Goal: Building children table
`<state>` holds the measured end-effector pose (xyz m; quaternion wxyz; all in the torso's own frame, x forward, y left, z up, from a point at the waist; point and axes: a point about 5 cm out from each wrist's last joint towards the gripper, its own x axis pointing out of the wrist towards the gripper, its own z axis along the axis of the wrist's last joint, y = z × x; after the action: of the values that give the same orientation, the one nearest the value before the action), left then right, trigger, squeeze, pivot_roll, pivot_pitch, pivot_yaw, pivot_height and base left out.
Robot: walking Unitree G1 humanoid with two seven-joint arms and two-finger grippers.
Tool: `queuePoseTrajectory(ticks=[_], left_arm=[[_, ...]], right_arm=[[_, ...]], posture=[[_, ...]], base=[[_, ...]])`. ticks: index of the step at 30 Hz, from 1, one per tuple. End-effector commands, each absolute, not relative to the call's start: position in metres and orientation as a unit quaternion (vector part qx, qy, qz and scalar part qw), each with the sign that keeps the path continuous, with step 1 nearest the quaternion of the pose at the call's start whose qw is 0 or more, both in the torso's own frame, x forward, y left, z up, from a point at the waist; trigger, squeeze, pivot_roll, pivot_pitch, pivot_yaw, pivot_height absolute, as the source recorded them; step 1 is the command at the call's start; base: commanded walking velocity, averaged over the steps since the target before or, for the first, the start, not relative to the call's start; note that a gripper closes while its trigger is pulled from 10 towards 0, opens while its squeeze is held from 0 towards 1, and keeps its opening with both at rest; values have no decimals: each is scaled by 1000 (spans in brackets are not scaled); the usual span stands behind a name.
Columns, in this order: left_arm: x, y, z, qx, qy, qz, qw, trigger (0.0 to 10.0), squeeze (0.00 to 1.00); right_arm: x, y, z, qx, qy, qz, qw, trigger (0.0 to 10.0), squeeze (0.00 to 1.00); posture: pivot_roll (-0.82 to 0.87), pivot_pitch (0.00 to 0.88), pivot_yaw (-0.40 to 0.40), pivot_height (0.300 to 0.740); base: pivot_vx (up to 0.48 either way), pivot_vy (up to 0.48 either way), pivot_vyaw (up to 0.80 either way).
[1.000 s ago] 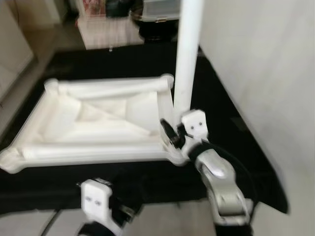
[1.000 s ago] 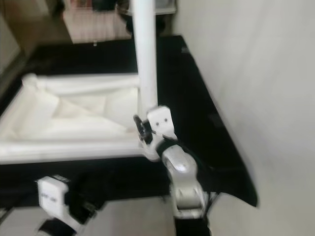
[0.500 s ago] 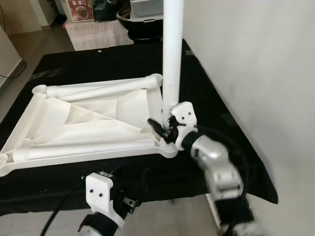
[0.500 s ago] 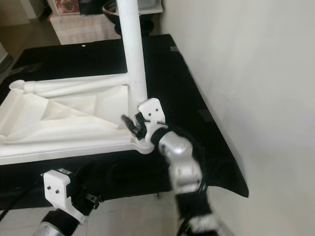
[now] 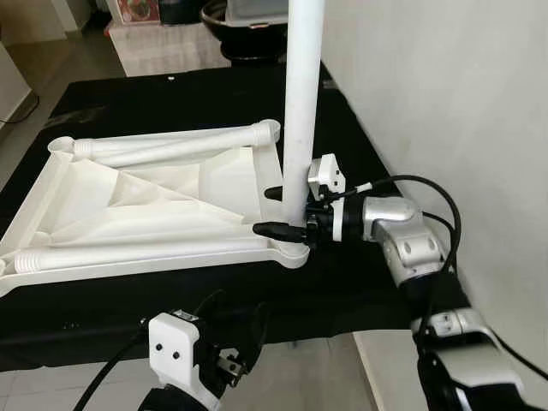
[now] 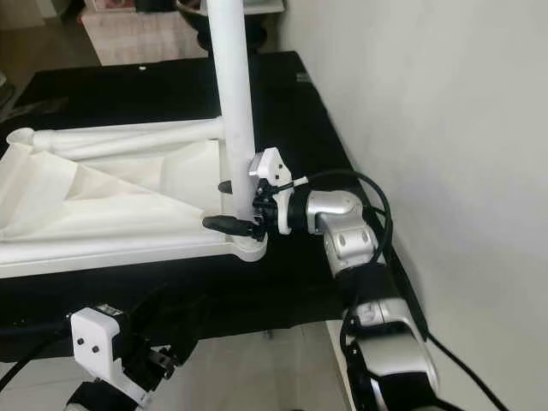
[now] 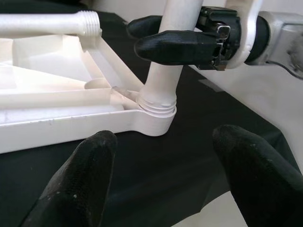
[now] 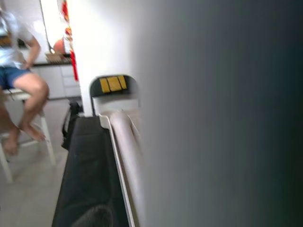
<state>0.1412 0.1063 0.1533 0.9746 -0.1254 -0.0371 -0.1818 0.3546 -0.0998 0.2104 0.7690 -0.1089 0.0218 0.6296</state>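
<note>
white tabletop (image 5: 154,210) upside down on black-draped surface (image 5: 360,163), corner at front edge, wall close right | right tool (image 5: 276,211) reaching sideways, pinching upright leg (image 5: 301,103) above corner socket | left tool (image 7: 165,184) spread, low before surface edge

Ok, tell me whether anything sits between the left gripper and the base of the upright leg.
Nothing visible does. The left gripper is open, with only bare black cloth between it and the upright leg in its corner socket.

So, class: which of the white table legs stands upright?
The leg gripped by the right gripper at the tabletop's near-right corner; the others lie flat.
</note>
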Motion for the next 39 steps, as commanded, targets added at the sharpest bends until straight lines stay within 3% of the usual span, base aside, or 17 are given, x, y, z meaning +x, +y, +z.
queuePoseTrajectory(ticks=[1, 7, 8, 9, 18, 25, 26, 28, 29, 30, 31, 32, 33, 35, 39], left_arm=[[139, 106, 153, -117, -29, -183, 976, 10000, 0], [133, 106, 156, -116, -24, -186, 975, 10000, 0], [131, 106, 157, -115, -23, -186, 976, 10000, 0], [130, 106, 158, -115, -22, -186, 976, 10000, 0], [127, 106, 160, -114, -20, -186, 976, 10000, 0], [129, 106, 160, -115, -18, -186, 976, 10000, 0], [132, 106, 159, -116, -20, -186, 975, 10000, 0], [132, 106, 159, -116, -20, -186, 975, 10000, 0], [133, 106, 158, -117, -20, -186, 975, 10000, 0], [135, 107, 157, -116, -21, -185, 976, 10000, 0], [135, 107, 157, -116, -21, -185, 976, 10000, 0], [137, 108, 157, -115, -23, -185, 976, 10000, 0], [137, 108, 157, -115, -23, -185, 976, 10000, 0], [143, 111, 155, -115, -25, -184, 976, 10000, 0], [149, 112, 151, -115, -25, -184, 976, 10000, 0]], right_arm=[[352, -86, 204, -112, 33, 655, 746, 10000, 0], [363, -81, 216, -99, 28, 680, 726, 10000, 0], [364, -81, 219, -97, 25, 681, 725, 8980, 0], [366, -81, 220, -89, 23, 679, 728, 0, 0], [369, -87, 220, -77, 16, 682, 727, 0, 0], [370, -98, 225, -75, -27, 645, 760, 0, 0], [366, -102, 218, -85, -43, 531, 842, 0, 0], [366, -102, 218, -85, -43, 531, 842, 0, 0], [364, -104, 214, -85, -44, 477, 874, 0, 0], [364, -118, 211, -80, -65, 267, 958, 0, 0], [364, -118, 211, -80, -65, 267, 958, 0, 0], [334, -111, 189, -77, -47, 220, 971, 0, 0], [334, -111, 189, -77, -47, 220, 971, 0, 0], [292, -95, 167, -58, -19, 190, 980, 0, 0], [289, -75, 157, -53, -11, 237, 970, 0, 0]], posture=[[134, 208, 7, 740], [154, 236, 7, 740], [155, 243, 9, 740], [154, 250, 7, 740], [129, 254, 12, 740], [115, 241, 13, 740], [97, 223, 5, 740], [97, 223, 5, 740], [97, 223, 5, 740], [85, 214, 7, 740], [85, 214, 7, 740], [78, 204, 7, 740], [78, 204, 7, 740], [53, 177, 30, 740], [63, 150, 30, 740]], base=[[0, 0, 0], [0, 0, 0], [0, 0, 0], [0, 0, 0], [0, 0, 0], [0, 0, 0], [0, 0, 0], [0, 0, 0], [0, 0, 0], [0, 0, 0], [0, 0, 0], [0, 0, 0], [0, 0, 0], [0, 0, 0], [0, 0, 0]])
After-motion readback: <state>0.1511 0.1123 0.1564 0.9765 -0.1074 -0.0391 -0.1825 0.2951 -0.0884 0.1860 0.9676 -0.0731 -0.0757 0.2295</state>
